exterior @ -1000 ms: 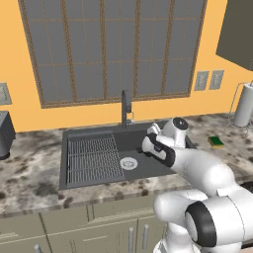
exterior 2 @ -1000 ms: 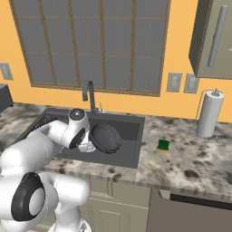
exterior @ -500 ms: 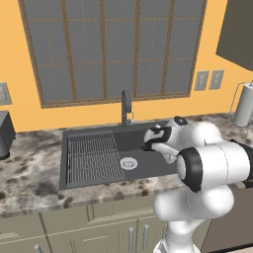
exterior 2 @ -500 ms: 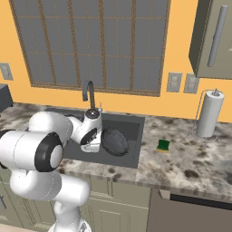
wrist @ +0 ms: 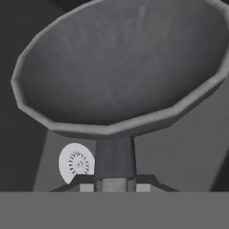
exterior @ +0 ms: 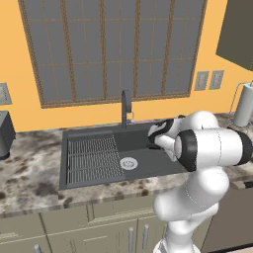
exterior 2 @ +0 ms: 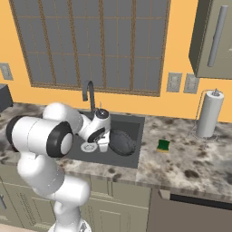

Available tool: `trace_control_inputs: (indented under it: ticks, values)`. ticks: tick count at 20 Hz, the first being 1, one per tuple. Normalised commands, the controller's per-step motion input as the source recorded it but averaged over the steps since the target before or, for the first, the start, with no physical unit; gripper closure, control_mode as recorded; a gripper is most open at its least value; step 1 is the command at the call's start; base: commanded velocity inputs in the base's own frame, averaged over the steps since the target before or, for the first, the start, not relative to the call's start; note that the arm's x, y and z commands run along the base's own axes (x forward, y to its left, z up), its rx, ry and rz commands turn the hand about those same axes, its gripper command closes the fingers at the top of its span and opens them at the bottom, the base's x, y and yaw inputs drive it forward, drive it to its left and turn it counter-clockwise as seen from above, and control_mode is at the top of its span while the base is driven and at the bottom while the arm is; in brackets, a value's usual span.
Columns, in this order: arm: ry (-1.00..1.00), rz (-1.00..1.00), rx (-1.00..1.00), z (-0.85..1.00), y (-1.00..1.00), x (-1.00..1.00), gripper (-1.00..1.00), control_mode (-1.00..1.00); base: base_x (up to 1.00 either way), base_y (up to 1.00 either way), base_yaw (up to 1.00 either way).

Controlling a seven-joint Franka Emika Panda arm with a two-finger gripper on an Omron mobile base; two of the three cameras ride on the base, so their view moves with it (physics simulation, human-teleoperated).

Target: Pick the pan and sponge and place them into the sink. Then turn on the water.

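- Dark grey pan (wrist: 120, 67) is held by its handle (wrist: 114, 156) between the fingers of the end effector (wrist: 114, 183), which is clamped shut on it.
- In the right base view the pan (exterior 2: 121, 142) hangs tilted over the right part of the sink (exterior 2: 136, 124), just beside the end effector (exterior 2: 103, 146).
- The silver drain (wrist: 76, 163) lies below the handle; the ribbed grid (exterior: 94, 158) fills the sink's left half.
- The sponge (exterior 2: 163, 146) sits on the marbled counter (exterior 2: 190, 158), right of the sink and apart from the pan.
- The faucet (exterior: 126, 106) stands behind the basin.
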Motion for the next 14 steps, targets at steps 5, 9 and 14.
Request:
trace_control_inputs:
  ticks: [5,9,14]
  values:
    - [0.0,0.02,0.0,-0.24,-0.2,0.14,1.0,-1.0,0.0,0.0,0.0]
    - [0.0,0.01,0.0,-0.21,-0.18,0.15,1.0,-1.0,0.0,0.0,0.0]
    - [0.0,0.0,0.0,-0.33,-0.19,0.17,1.0,-1.0,0.0,0.0,0.0]
